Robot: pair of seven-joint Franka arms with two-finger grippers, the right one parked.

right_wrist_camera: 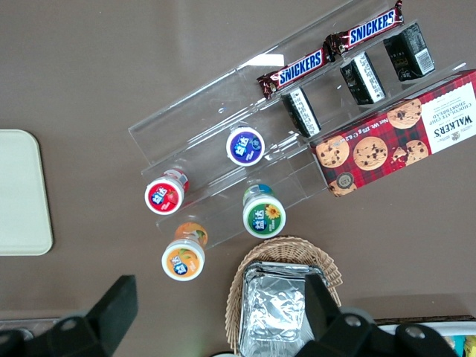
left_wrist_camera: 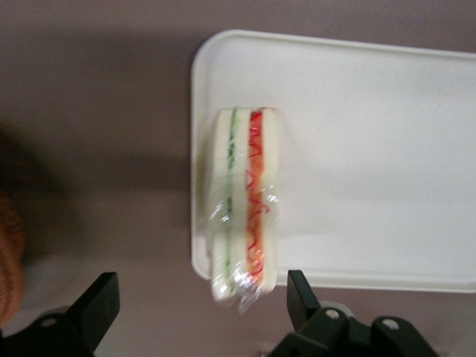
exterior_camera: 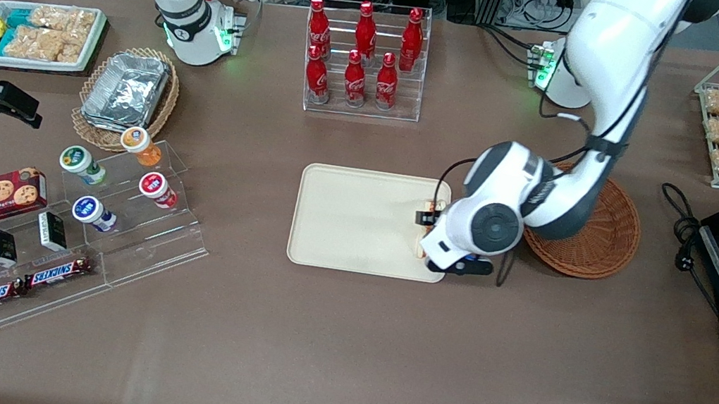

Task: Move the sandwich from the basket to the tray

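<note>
The plastic-wrapped triangular white-bread sandwich (left_wrist_camera: 245, 204), green and orange-red filling stripes showing along its cut edge, lies on the flat cream-beige rectangular plastic tray (exterior_camera: 357, 219), right at the rim nearest the basket. The round reddish-brown woven wicker basket (exterior_camera: 599, 241) sits just beside the tray, toward the working arm's end. The end effector (left_wrist_camera: 197, 301) hovers over the sandwich, fingers spread wide.
</note>
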